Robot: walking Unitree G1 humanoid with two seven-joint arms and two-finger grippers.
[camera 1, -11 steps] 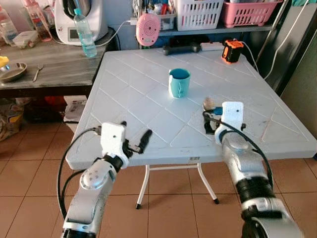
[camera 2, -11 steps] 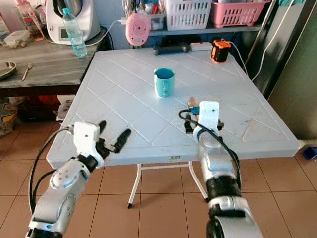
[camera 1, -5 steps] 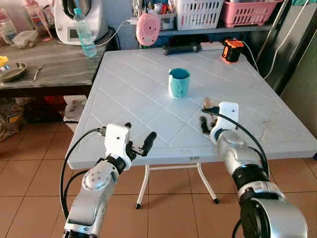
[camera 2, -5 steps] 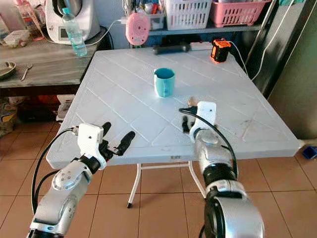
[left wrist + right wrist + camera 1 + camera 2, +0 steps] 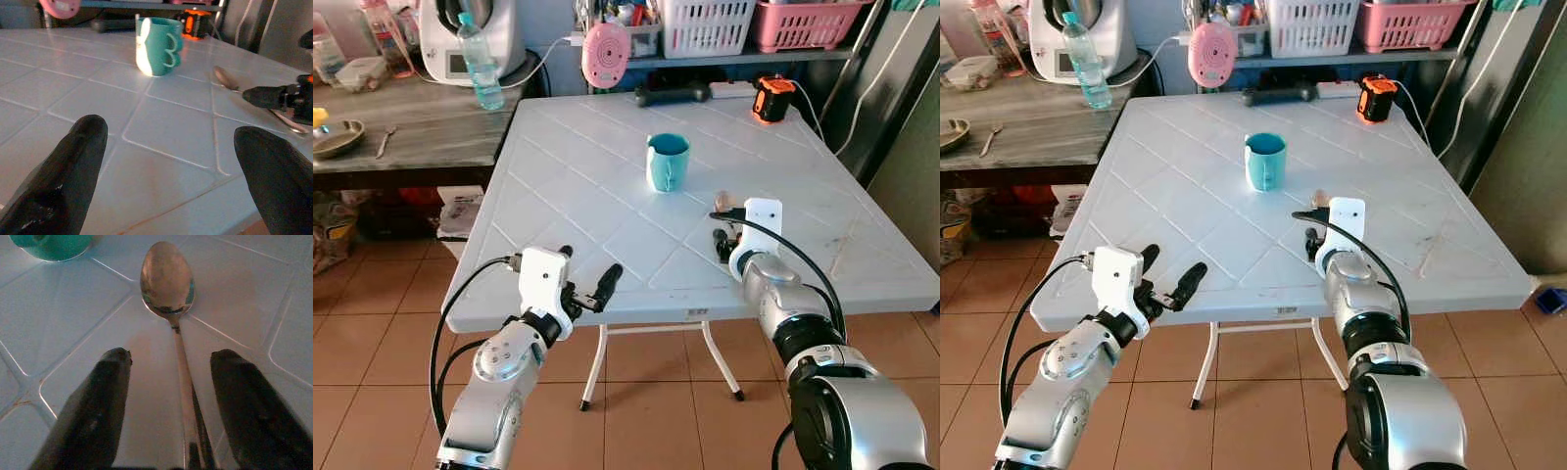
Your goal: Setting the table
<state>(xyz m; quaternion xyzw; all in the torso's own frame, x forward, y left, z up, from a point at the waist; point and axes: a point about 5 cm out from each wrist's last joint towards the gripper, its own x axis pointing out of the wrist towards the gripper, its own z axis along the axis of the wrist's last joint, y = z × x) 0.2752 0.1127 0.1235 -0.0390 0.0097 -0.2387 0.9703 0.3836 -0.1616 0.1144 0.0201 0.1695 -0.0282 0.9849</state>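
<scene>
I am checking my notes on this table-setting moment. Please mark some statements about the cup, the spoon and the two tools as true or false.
1. The teal cup stands upright on the white table. True.
2. The spoon is inside the cup. False: it lies flat on the table, beside the cup.
3. The right tool is open, with the spoon's handle between its fingers. True.
4. The left tool grips the cup. False: it is open at the table's near edge, far from the cup.
5. A water bottle stands on the white table. False: it stands on the wooden counter beside the table.
</scene>
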